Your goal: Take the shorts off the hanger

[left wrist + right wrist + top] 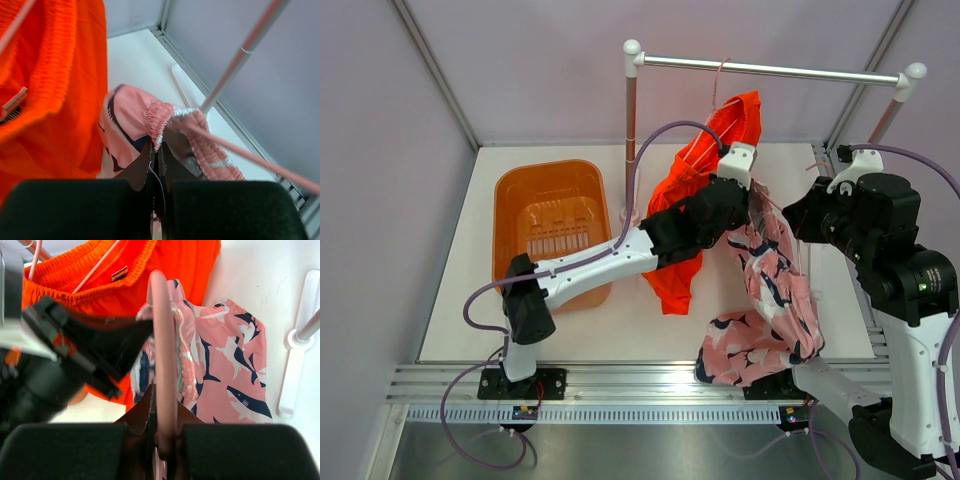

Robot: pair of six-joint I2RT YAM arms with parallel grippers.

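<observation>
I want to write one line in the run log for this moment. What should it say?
left gripper: shut on pink shorts waistband | right gripper: shut on pink hanger | orange shorts: hanging from rail

Orange shorts (672,282) partly hidden behind left arm (602,262)

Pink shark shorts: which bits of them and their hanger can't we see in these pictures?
1. Top view: the top of the pink shorts is partly hidden behind the left arm.
2. Left wrist view: whether the left jaws pinch the waistband or just touch it; their tips cover the spot.
3. Right wrist view: the lower end of the hanger bar disappears between the right jaws.
4. Orange shorts: cut off by the left wrist view's edges.
</observation>
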